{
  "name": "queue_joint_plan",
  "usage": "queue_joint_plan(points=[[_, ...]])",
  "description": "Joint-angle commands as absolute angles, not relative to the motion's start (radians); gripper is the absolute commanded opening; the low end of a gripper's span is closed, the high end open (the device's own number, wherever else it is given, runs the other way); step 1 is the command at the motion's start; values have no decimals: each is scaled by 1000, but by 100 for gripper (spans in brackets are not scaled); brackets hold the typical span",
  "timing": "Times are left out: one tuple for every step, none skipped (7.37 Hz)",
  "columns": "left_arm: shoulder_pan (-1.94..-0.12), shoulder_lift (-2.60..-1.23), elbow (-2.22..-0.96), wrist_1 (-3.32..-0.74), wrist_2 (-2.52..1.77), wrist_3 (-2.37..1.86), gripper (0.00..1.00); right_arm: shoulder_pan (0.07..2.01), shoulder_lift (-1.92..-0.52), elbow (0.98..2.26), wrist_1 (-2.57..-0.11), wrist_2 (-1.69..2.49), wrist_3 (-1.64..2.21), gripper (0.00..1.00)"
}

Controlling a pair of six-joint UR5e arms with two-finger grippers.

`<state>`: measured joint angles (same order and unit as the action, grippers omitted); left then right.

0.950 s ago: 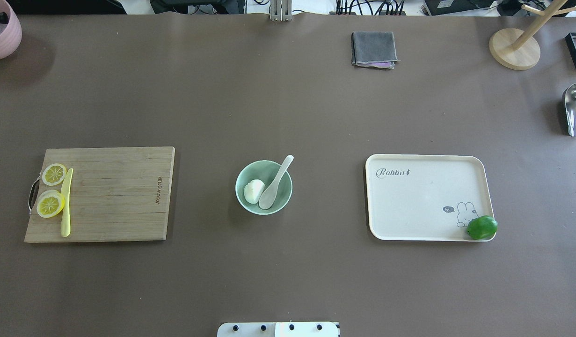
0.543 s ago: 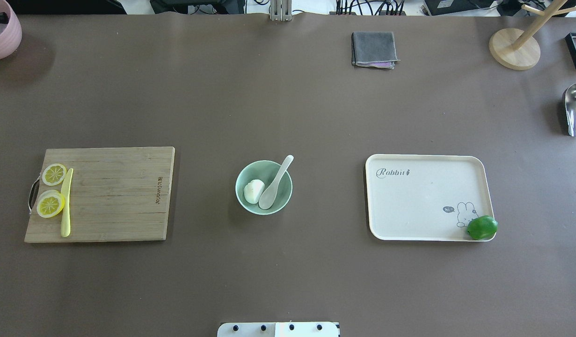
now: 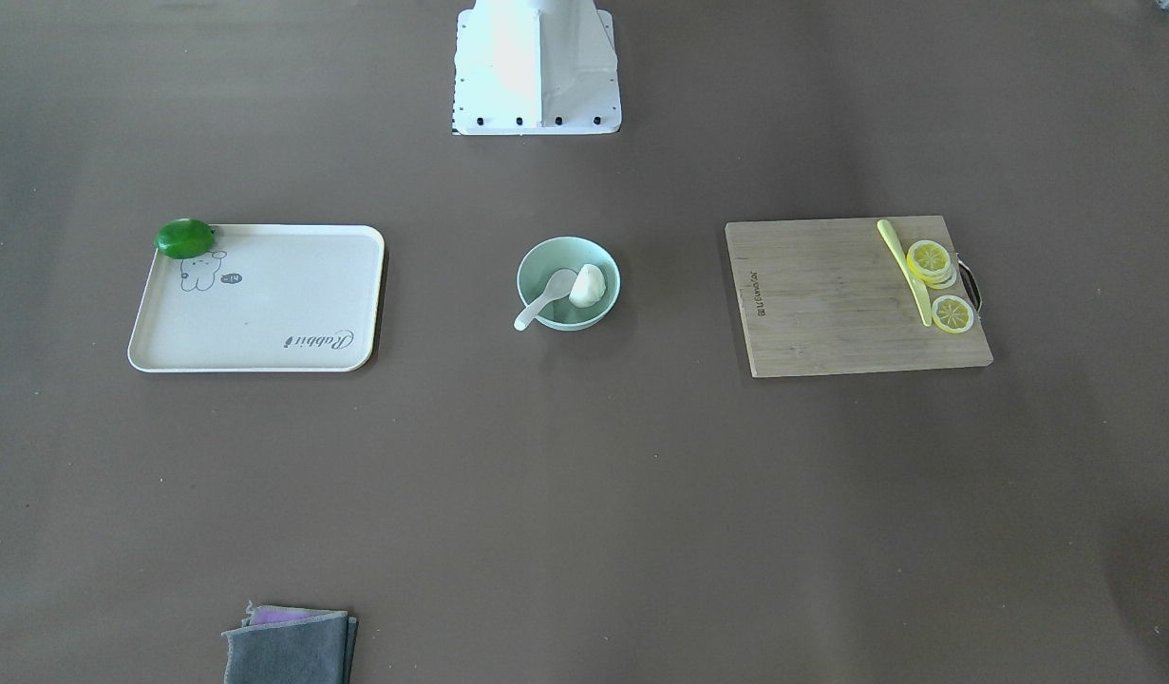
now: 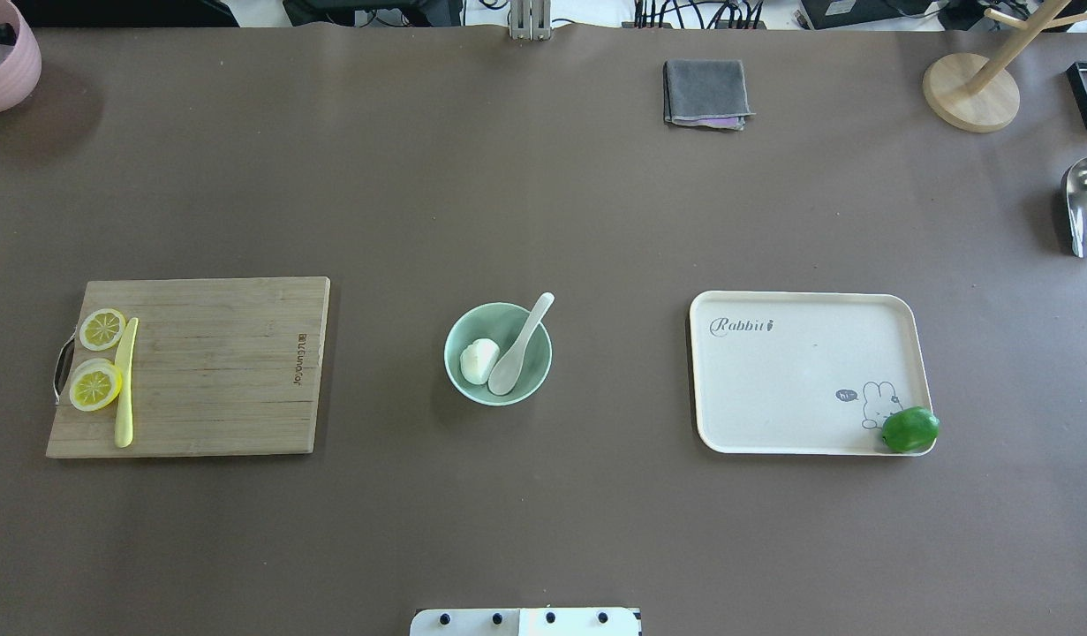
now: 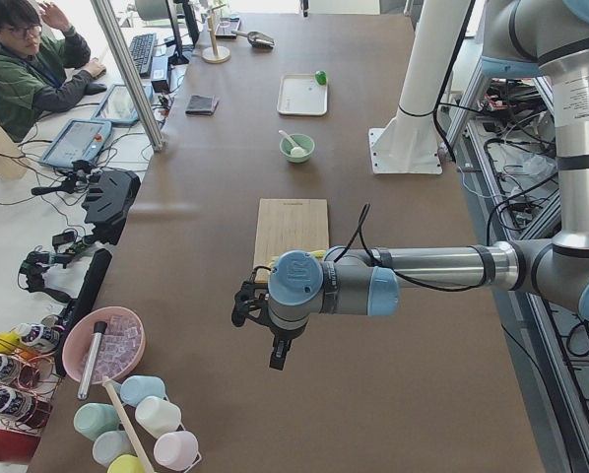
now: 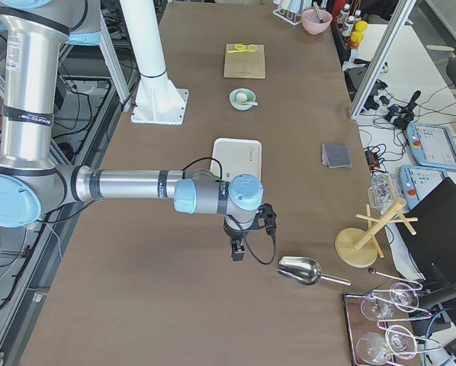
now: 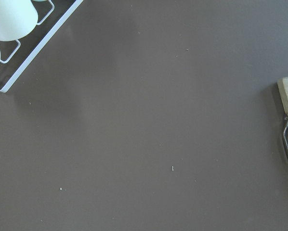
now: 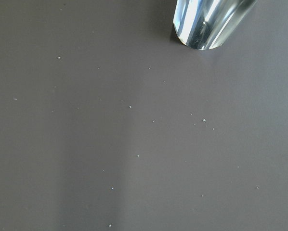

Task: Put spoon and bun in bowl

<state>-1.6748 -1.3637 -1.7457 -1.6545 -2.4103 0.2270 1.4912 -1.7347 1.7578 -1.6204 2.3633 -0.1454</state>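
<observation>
The pale mint-green bowl (image 4: 452, 340) stands at the middle of the table, also in the front-facing view (image 3: 537, 255). The white bun (image 4: 479, 361) lies inside it on its left side. The white spoon (image 4: 518, 346) rests with its scoop in the bowl and its handle over the far right rim. Both show in the front-facing view: bun (image 3: 588, 285), spoon (image 3: 544, 296). My left gripper (image 5: 275, 357) hangs over bare table beyond the cutting board, far from the bowl. My right gripper (image 6: 237, 254) hangs near the metal scoop. I cannot tell whether either is open or shut.
A wooden cutting board (image 4: 216, 371) with lemon slices (image 4: 95, 386) and a yellow-green utensil (image 4: 124, 384) lies left of the bowl. A cream tray (image 4: 799, 380) with a green fruit (image 4: 909, 429) lies right. A grey cloth (image 4: 705, 93), wooden stand (image 4: 970, 92), metal scoop (image 4: 1086, 208) and pink bowl (image 4: 4, 66) sit along the edges.
</observation>
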Motion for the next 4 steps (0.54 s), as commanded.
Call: queue_joint_plan(points=[[-1674,-1364,-1746,-1655,-2410,227,98,1477,-1733,1758,-1620,2364,-144,100],[-1674,-1364,-1746,-1654,-2410,227,98,1473,-1733,1761,-1620,2364,-144,100],[-1674,-1364,-1746,-1655,-2410,227,98,1470,-1733,1764,-1620,2368,-144,100],[-1674,-1364,-1746,-1655,-2410,227,98,1467,-1733,1764,-1618,2370,-144,100]])
